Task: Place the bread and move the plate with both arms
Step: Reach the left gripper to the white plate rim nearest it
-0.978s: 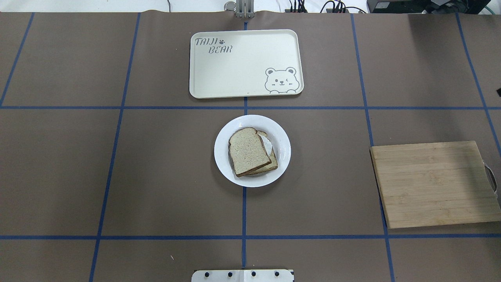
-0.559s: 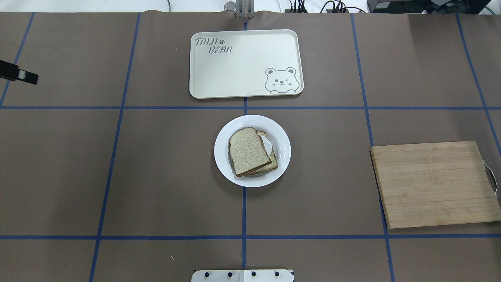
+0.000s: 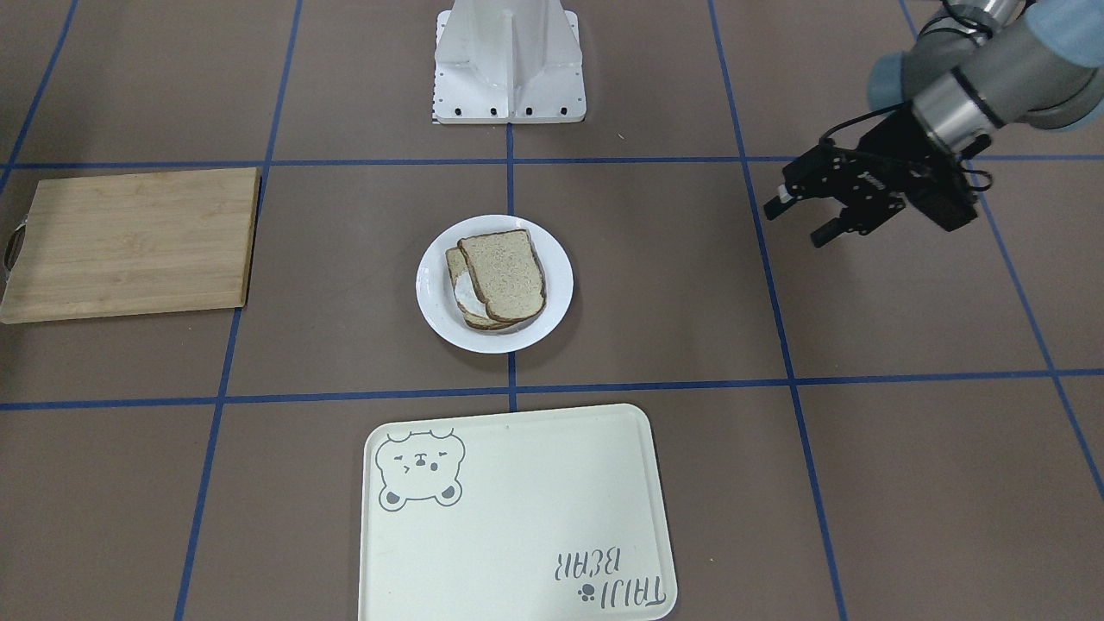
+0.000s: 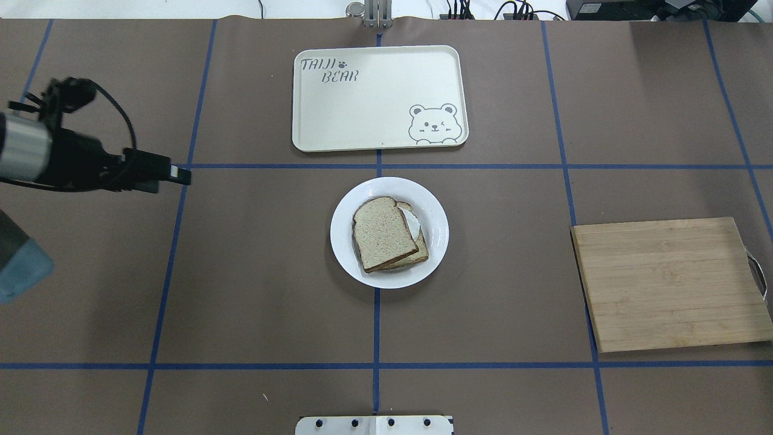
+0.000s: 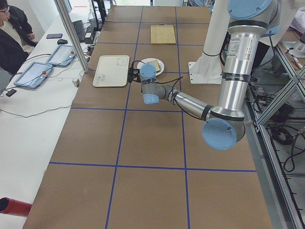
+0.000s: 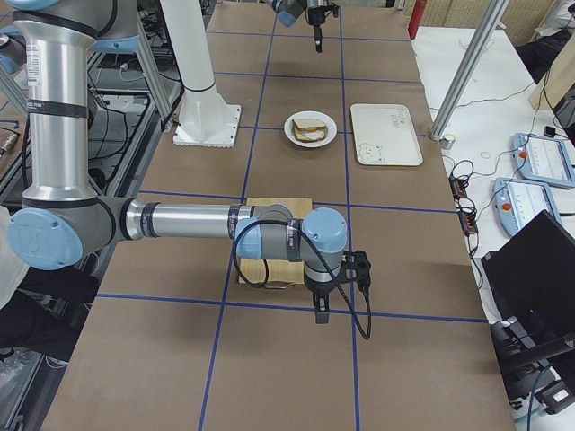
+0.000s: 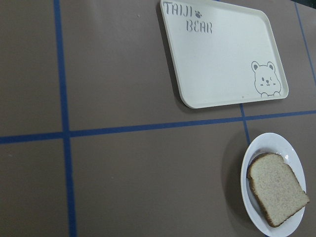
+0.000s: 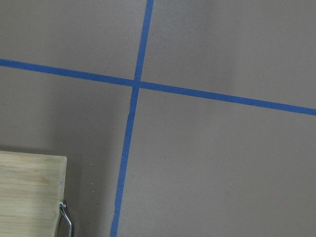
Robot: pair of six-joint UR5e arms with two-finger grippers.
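Observation:
The plain bread lies on the white plate at the table's centre, on top of an egg-topped slice whose egg white peeks out on the right. My left gripper hovers well to the left of the plate, open and empty; in the front view its two fingers stand apart. The left wrist view shows the bread and plate at lower right. My right gripper shows only in the exterior right view, beyond the cutting board's outer edge; I cannot tell if it is open or shut.
A cream bear tray lies just beyond the plate. A wooden cutting board with a metal handle lies at the right. The robot base stands at the near edge.
My left arm has come in from the left edge and moved right toward the plate. The bread, plate, tray and board have not moved.

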